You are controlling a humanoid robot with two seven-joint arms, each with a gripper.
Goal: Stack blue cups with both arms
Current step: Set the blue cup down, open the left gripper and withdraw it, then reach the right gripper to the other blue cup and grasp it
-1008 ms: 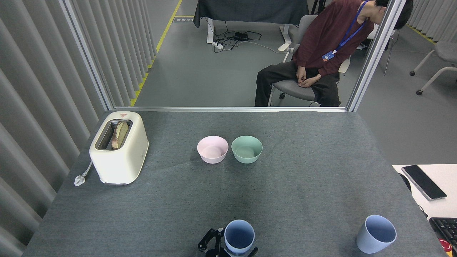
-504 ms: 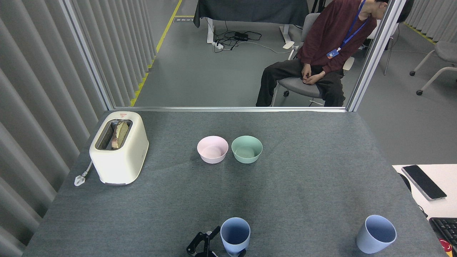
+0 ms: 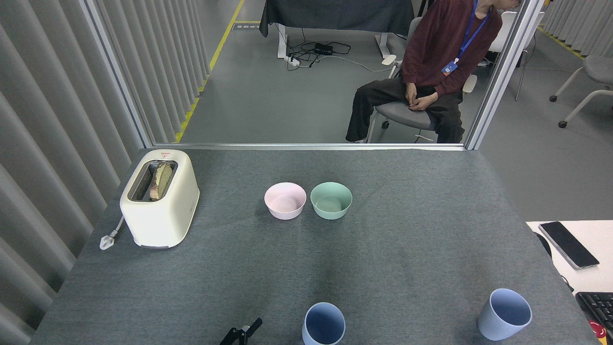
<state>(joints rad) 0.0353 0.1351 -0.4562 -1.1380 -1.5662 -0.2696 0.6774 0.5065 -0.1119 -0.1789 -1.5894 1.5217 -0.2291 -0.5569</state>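
Observation:
Two pale blue cups stand upright on the grey table (image 3: 306, 258). One blue cup (image 3: 323, 324) is at the front edge near the middle, the other blue cup (image 3: 505, 314) at the front right. My left gripper (image 3: 243, 333) pokes in at the bottom edge, a hand's width left of the middle cup and clear of it. Only one thin black finger (image 3: 254, 325) and part of its linkage show. No second finger lies against it, so the jaws stand apart with nothing held. The right arm is out of view.
A pink bowl (image 3: 285, 200) and a mint green bowl (image 3: 331, 200) sit side by side mid-table. A cream toaster (image 3: 159, 197) with bread stands at the left. A phone (image 3: 568, 244) and keyboard (image 3: 596, 306) lie on a white desk at the right. A person sits behind the table.
My left gripper moved away from the middle cup and drew back left and down toward the frame's edge. The cup now stands free, slightly nearer me. The seated person shifted.

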